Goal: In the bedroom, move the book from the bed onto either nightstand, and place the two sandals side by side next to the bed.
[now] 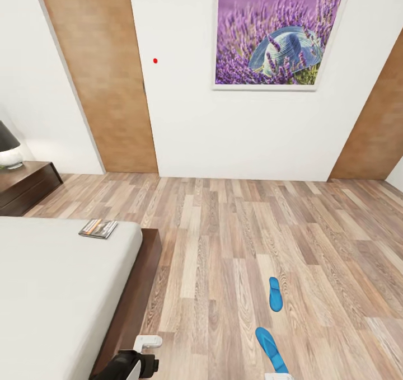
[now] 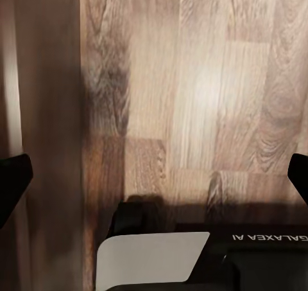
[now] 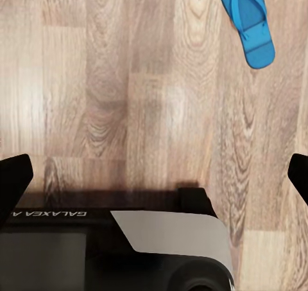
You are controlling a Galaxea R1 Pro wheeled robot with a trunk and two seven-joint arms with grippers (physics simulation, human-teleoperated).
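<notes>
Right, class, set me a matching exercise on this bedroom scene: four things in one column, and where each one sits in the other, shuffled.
Things:
1. book
2. lamp
3. sandals
4. picture

Places:
A. on the wall
B. on the wooden floor
C. on the bed, at its corner
D. on the nightstand

Pairs: 1-C, 2-D, 3-B, 4-A

Book (image 1: pixel 98 228) on bed (image 1: pixel 50 290); two sandals (image 1: pixel 275 294) on floor (image 1: pixel 224 245).
</notes>
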